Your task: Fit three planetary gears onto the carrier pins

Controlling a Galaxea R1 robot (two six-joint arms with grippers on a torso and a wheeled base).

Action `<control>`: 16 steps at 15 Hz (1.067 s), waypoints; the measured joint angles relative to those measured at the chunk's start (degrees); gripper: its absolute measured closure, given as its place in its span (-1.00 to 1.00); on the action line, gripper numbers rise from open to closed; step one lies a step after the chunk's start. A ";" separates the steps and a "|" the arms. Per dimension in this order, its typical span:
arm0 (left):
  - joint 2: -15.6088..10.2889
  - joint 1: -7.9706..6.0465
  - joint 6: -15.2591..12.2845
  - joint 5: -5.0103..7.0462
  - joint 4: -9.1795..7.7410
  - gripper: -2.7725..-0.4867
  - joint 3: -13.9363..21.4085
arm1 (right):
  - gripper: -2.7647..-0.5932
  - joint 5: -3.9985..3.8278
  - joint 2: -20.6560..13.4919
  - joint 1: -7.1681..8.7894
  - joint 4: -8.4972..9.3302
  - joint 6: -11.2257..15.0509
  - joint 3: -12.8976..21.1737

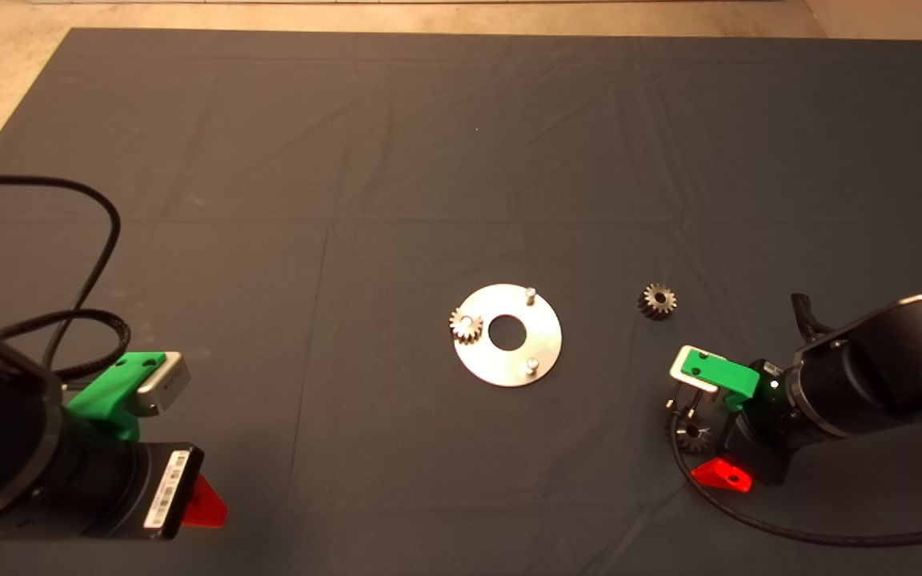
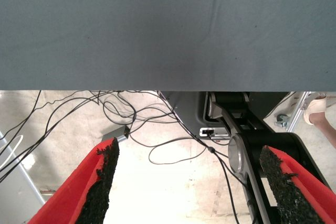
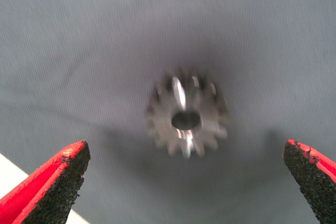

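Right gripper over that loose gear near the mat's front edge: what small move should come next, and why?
Probably lower the right gripper straight down and close on the gear below it. Its fingers are open with the gear lying flat on the mat between them, not yet touched. One gear already sits on the carrier disc; two pins are bare.

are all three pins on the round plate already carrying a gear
No, only one gear sits on the round plate; two pins stand bare.
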 joint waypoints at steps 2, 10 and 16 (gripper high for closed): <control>0.02 0.27 0.00 -0.02 -0.02 -0.22 0.06 | -0.98 0.00 0.61 -0.05 -0.33 0.00 -0.99; 0.00 1.05 0.00 0.00 -0.06 -0.22 0.11 | -0.71 -0.05 3.36 -0.99 -0.80 -0.16 -3.75; 0.02 1.07 0.00 0.00 -0.06 -0.22 0.11 | -0.52 -0.06 3.70 -1.54 -0.85 -0.16 -4.17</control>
